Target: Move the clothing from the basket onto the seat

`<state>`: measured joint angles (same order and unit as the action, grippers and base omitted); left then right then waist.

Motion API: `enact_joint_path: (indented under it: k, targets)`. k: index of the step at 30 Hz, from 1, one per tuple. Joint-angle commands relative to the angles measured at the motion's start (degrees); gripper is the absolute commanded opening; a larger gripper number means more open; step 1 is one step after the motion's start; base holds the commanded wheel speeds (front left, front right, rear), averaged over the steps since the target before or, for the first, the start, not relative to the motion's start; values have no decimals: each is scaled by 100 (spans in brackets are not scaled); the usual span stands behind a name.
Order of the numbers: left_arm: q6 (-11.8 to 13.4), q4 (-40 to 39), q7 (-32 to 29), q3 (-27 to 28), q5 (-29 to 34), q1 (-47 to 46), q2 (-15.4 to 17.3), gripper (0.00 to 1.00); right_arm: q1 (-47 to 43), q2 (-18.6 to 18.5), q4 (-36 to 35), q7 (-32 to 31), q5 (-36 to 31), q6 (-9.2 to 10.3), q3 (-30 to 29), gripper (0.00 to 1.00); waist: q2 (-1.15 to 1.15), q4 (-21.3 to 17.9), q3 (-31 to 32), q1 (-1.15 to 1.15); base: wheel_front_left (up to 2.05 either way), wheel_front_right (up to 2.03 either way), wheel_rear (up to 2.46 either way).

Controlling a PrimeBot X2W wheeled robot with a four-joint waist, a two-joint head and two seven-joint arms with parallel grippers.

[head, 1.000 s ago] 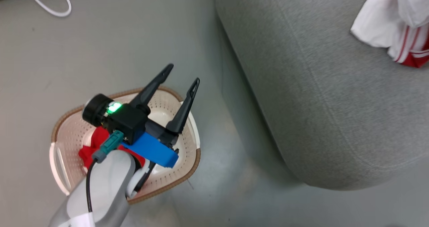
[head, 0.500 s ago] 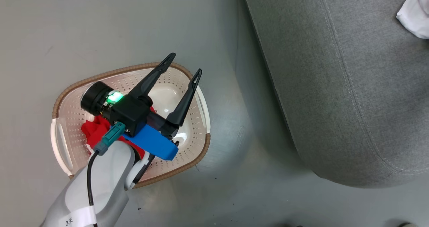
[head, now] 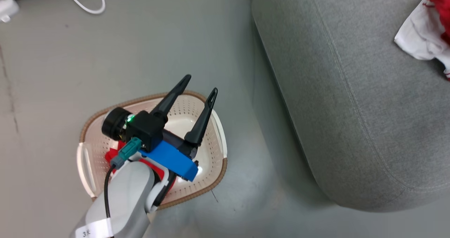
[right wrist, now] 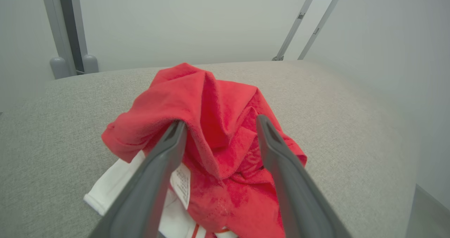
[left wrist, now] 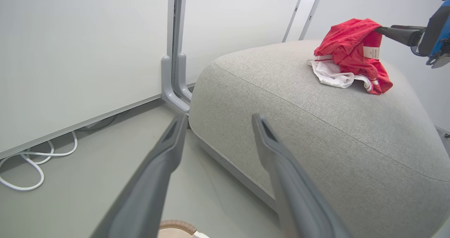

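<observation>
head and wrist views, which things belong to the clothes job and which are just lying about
Job: basket, seat, red garment in the basket, red garment on the seat.
Lying about: white cable, grey wall post.

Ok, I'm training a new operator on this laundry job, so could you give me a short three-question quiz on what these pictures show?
1. True or false: the basket is empty.
2. The left tool hangs over: A the seat; B the basket; C the white cable.
3. What lies between the open fingers of the right tool?
Key: 1 false, a red garment lies in it. 2 B. 3 the other red garment, resting on the seat.
</observation>
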<state>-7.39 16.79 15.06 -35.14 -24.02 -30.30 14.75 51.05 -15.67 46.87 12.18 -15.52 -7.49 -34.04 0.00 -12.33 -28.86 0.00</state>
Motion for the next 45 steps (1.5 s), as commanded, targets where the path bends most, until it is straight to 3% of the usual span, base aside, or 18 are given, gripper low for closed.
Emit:
enact_joint_path:
  k: [1, 10, 20, 32, 45]
  targets:
    - [-15, 43, 17, 51, -45, 129, -53, 100, -185, -46, 3, 37, 43, -1, 71, 100, 0, 141, 358, 0, 0, 0, 0]
    - [-15, 349, 17, 503, -157, 880, -376, 100, -1362, 191, -540, 95, 504, -1, 827, 100, 0, 514, 1510, 0, 0, 0, 0]
    - [-15, 481, 17, 1334, -33, 1777, -547, 100, -3085, 816, -2285, -197, 1174, -1, 1596, 100, 0, 885, 2394, 0, 0, 0, 0]
    - [-15, 493, 17, 2261, 183, 2450, -706, 100, -4767, 1237, -3974, -521, 1348, -1, 2143, 100, 0, 1342, 2911, 0, 0, 0, 0]
    - [-15, 474, 17, 2809, 343, 2744, -782, 100, -5205, 1280, -4302, -683, 1754, -1, 2796, 100, 0, 1455, 2984, 0, 0, 0, 0]
